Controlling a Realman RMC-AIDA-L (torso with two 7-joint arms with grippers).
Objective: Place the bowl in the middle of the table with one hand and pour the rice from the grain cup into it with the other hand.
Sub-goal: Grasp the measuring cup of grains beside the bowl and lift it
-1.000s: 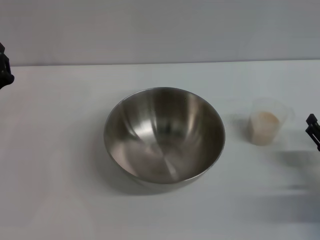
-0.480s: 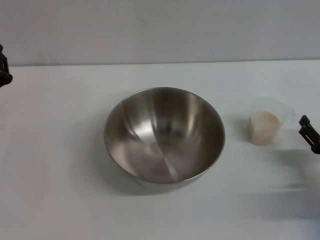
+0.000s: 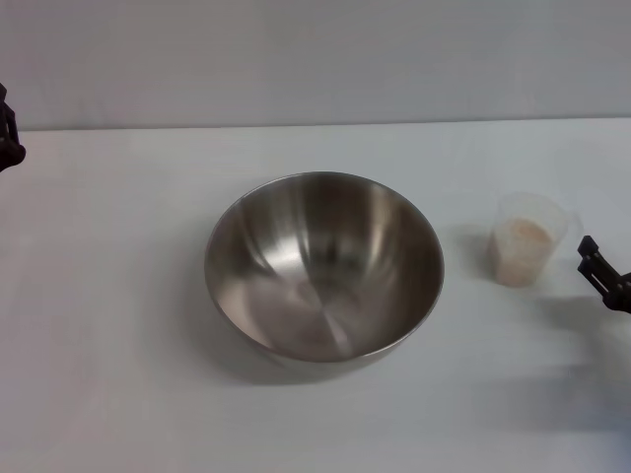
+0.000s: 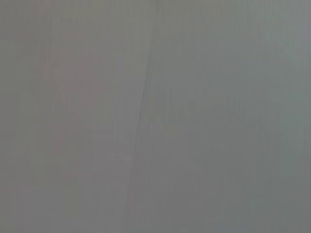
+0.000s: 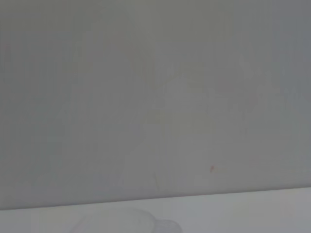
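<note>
The bowl (image 3: 323, 264), large, shiny steel and holding nothing, stands in the middle of the white table (image 3: 118, 296) in the head view. To its right the grain cup (image 3: 528, 239) stands upright, clear plastic with pale rice (image 3: 522, 246) filling its lower part. My right gripper (image 3: 598, 268) pokes in from the right edge, just right of the cup and apart from it. Only a black tip of my left gripper (image 3: 8, 133) shows at the far left edge, well away from the bowl. Both wrist views show mostly plain grey wall.
A grey wall (image 3: 315, 59) runs behind the table's far edge. White tabletop lies bare to the left of the bowl and in front of it. The right wrist view shows a strip of the table (image 5: 243, 213) below the wall.
My right gripper has moved left, closer to the grain cup. The bowl, the cup and my left gripper have stayed put.
</note>
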